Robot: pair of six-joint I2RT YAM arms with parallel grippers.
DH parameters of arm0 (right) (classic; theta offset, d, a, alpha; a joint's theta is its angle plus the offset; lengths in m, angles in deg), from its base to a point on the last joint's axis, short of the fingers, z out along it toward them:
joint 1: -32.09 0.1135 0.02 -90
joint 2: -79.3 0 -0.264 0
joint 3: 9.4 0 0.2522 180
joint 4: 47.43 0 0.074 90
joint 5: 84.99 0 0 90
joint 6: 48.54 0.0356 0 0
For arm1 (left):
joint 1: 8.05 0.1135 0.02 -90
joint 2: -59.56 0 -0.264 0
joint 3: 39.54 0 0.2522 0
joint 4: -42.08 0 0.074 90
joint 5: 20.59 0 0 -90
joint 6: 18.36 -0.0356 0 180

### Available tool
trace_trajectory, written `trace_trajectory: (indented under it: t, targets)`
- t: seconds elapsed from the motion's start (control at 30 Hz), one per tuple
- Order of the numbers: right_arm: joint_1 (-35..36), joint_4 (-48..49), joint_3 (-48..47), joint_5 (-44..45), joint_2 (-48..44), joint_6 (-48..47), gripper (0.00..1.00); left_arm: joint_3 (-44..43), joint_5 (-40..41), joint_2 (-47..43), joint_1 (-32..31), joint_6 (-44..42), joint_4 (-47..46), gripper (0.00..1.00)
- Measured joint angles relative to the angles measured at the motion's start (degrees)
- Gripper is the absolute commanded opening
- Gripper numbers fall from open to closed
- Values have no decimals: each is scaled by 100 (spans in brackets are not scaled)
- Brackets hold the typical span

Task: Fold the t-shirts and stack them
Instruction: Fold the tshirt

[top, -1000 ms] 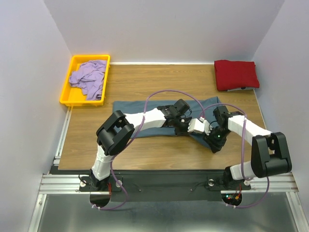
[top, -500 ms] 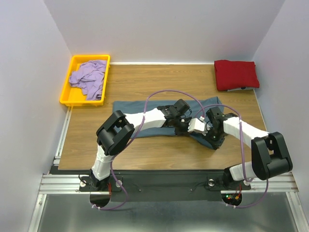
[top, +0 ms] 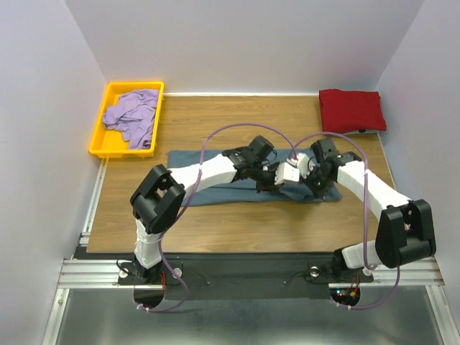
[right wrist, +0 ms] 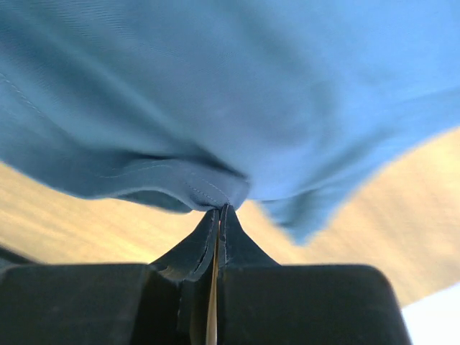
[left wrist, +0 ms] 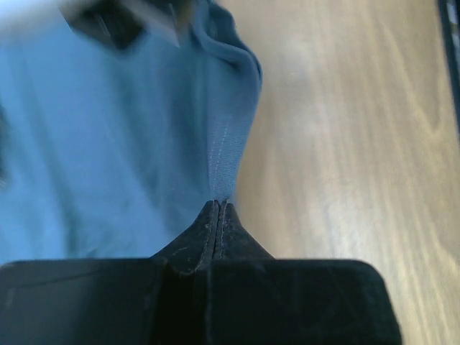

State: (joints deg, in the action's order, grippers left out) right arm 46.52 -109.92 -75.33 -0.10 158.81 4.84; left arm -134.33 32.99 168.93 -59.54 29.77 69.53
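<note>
The slate blue-grey t-shirt point(top: 208, 162) lies as a long folded strip across the middle of the table. My left gripper point(top: 267, 178) is shut on its hem, seen in the left wrist view point(left wrist: 219, 205) with the blue cloth point(left wrist: 129, 144) stretching away from the tips. My right gripper point(top: 310, 183) is shut on a fold of the same shirt point(right wrist: 230, 93), pinched at the tips point(right wrist: 221, 208) and lifted off the wood. The dark red t-shirt point(top: 351, 111) lies folded at the back right. The pale lavender t-shirt point(top: 133, 115) lies crumpled in the tray.
The yellow tray point(top: 100, 133) stands at the back left corner. The two arms meet close together over the shirt's right end. Bare wood point(top: 237, 118) lies behind the shirt and along the near edge point(top: 237, 230).
Both grippers have moved away from the near edge toward the back, carrying the shirt's right end with them; the cloth that hung toward the near right now lies further back.
</note>
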Motion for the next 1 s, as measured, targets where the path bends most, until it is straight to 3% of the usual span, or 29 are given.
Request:
trace_trajectory:
  t: [0.27, 0.57, 1.0]
  targets:
    - [-431, -11, -1639, 35, 616, -251, 1, -415, 50, -92, 575, 229, -61, 0]
    - [-623, 42, -2763, 136, 1998, -498, 1, -1163, 151, 667, 986, 627, -455, 0]
    - [-678, 188, -3257, 234, 2605, -522, 0, -1777, 439, 1438, 1250, 704, -612, 0]
